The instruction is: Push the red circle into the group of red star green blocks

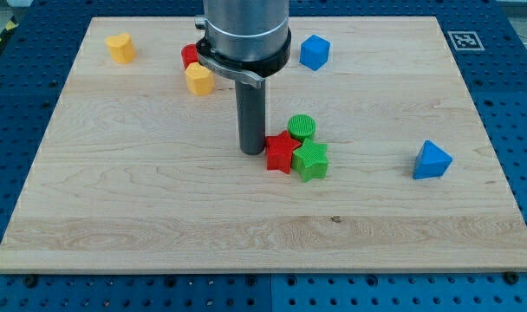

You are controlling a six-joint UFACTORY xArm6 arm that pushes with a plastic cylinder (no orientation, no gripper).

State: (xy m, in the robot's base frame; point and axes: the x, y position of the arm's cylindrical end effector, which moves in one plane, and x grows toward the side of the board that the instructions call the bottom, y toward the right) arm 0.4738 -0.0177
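Note:
The red circle (189,56) lies near the view's top, partly hidden behind the arm and touching a yellow block (198,79). The red star (281,152) sits near the middle of the board, touching a green circle (302,127) above it and a green star-like block (312,161) at its right. My tip (251,152) rests on the board just left of the red star, touching or nearly touching it. The tip is well below and right of the red circle.
A yellow block (120,47) sits at the view's top left. A blue block (315,52) is at the top, right of the arm. A blue triangle-like block (432,160) lies at the right. The wooden board (116,217) lies on a blue perforated table.

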